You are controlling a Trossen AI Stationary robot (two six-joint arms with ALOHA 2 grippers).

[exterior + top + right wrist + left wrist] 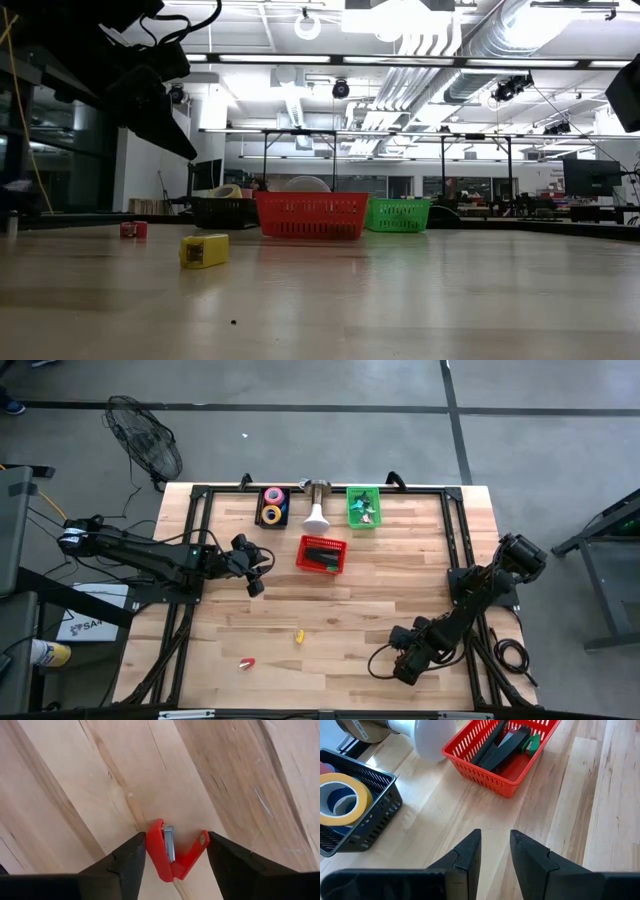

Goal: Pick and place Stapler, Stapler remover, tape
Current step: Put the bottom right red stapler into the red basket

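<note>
A red staple remover lies on the wooden table between the fingers of my right gripper, which stands near the table's right front. My left gripper hovers a little open and holds nothing, left of the red basket. That basket holds a black stapler. Rolls of tape sit in a black basket at the back. A yellow staple remover and another red one lie loose near the front. My right gripper has the red staple remover between its two fingers, one on the outer side of each spread wing. The fingers come from above, pointing steeply down. The remover lies flat on the table.
A green basket with small coloured pieces stands at the back right of centre. Between the black and green baskets a white lamp-like object lies at the back. Bare wood lies across the table's middle and front.
</note>
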